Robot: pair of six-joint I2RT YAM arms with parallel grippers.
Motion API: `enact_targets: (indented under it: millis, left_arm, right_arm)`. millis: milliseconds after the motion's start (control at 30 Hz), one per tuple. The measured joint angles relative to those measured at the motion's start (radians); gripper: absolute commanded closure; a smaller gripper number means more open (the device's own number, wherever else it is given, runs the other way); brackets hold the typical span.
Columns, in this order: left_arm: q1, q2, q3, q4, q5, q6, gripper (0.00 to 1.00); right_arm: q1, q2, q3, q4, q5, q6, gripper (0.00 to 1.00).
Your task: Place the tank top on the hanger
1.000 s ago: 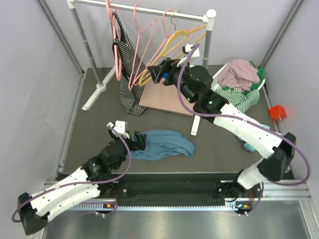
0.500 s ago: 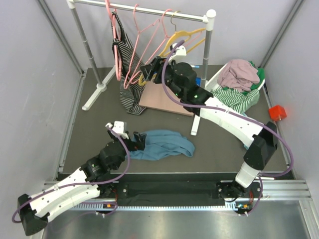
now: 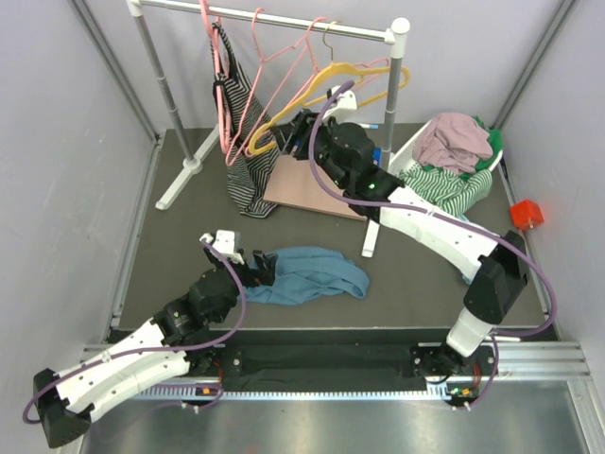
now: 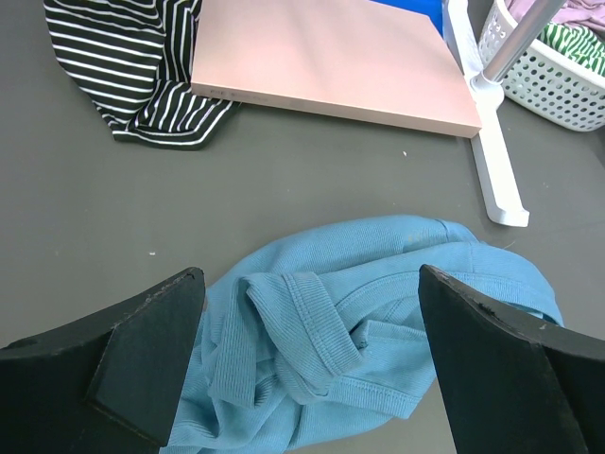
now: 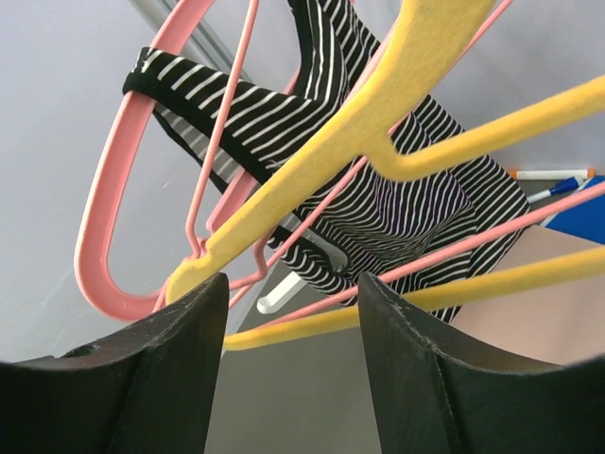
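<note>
The teal-blue tank top (image 3: 314, 272) lies crumpled on the dark table; in the left wrist view it (image 4: 378, 322) fills the space below the jaws. My left gripper (image 3: 261, 269) (image 4: 310, 284) is open, right over the top's left end, holding nothing. The yellow hanger (image 3: 326, 83) hangs tilted on the white rail. My right gripper (image 3: 301, 129) (image 5: 293, 288) is open just under it. In the right wrist view the hanger's shoulder (image 5: 378, 104) runs overhead and its lower bar crosses the gap at my fingertips; I cannot tell whether it touches them.
Pink hangers (image 3: 269, 71) and a black-and-white striped garment (image 3: 244, 142) hang on the rack (image 3: 397, 38). A pink board (image 3: 307, 194) lies behind the rack foot (image 3: 371, 236). A white basket (image 3: 416, 142) of clothes and a red object (image 3: 526, 214) sit at right.
My right arm moved slightly left and down at the rack by the yellow hanger, which has shifted, its right end further right and a little lower. The left arm and tank top have not moved.
</note>
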Motion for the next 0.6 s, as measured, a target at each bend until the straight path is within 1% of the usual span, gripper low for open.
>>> enact_targets:
  millis: [267, 600]
  left_arm:
    - [0.0, -0.002, 0.0, -0.001, 0.0, 0.0, 0.01]
    - [0.0, -0.011, 0.0, -0.003, 0.0, 0.0, 0.01]
  right_arm:
    - [-0.01, -0.006, -0.009, 0.035, -0.012, 0.017, 0.44]
    - [-0.011, -0.122, -0.15, 0.117, -0.042, 0.063, 0.4]
